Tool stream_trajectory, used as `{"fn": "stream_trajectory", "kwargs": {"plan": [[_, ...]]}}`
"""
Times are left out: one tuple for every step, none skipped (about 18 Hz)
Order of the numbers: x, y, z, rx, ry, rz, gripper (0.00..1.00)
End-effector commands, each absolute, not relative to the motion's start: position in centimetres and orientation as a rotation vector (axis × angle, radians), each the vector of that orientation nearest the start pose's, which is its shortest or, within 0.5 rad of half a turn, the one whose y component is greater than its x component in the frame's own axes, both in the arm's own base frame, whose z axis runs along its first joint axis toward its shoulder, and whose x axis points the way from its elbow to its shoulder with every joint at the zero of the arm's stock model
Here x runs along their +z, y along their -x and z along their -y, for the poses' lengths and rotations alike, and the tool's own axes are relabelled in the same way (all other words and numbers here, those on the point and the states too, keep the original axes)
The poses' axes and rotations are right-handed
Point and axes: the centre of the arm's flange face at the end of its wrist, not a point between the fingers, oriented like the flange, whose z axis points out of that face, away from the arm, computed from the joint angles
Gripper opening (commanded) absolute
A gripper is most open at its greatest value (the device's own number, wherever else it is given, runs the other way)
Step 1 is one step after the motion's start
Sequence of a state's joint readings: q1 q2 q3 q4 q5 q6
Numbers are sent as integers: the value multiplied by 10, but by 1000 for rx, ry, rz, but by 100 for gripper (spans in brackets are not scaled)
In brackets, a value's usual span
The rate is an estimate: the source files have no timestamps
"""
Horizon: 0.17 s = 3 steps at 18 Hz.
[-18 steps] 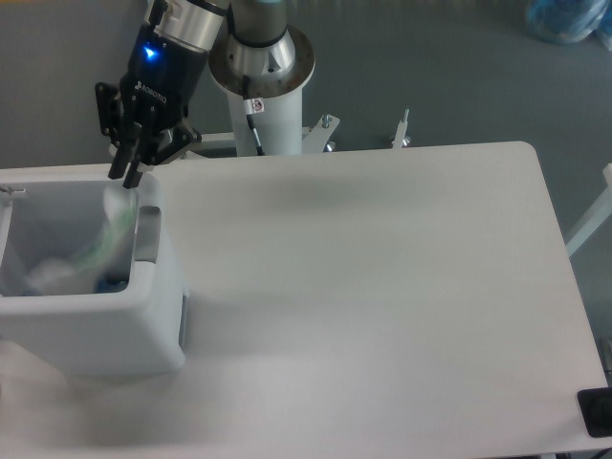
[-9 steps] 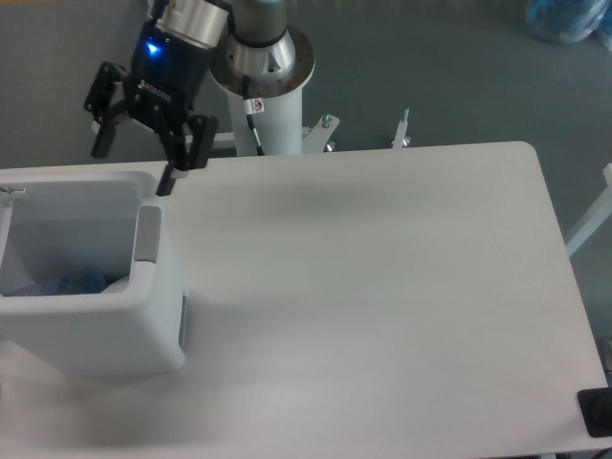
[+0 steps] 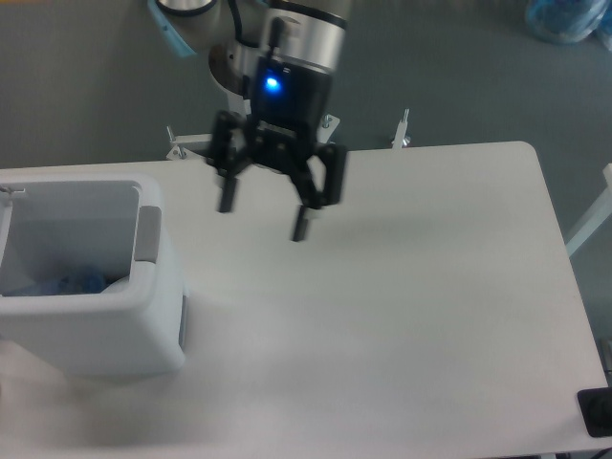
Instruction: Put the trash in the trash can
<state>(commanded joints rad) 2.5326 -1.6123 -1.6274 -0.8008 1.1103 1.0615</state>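
The white trash can (image 3: pixel 143 330) stands at the left end of the table, with its grey handle panel (image 3: pixel 147 233) on the right rim. Inside it I see a blue-tinted piece of the trash (image 3: pixel 72 283) at the bottom; the bottle and the packet cannot be told apart there. My gripper (image 3: pixel 263 221) hangs open and empty above the table's middle-left, well to the right of the can, with its two black fingers spread wide.
The white table (image 3: pixel 402 316) runs to the right, with its edge near the right side of the view. The arm's white base column (image 3: pixel 229 67) stands behind the table's far edge. A dark object (image 3: pixel 597 412) sits at the lower right corner.
The packet dropped from the gripper into the can and the gripper opened. Then the arm swung right, away from above the can to over the table's middle-left.
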Motion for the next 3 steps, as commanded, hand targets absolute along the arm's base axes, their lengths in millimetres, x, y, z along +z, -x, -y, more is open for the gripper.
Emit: {"fn": "stream_trajectory", "kwargs": {"plan": [[539, 342, -452, 427, 2383, -308, 100], [540, 340, -450, 442, 2391, -311, 100], [540, 340, -448, 450, 2393, -325, 100]]}}
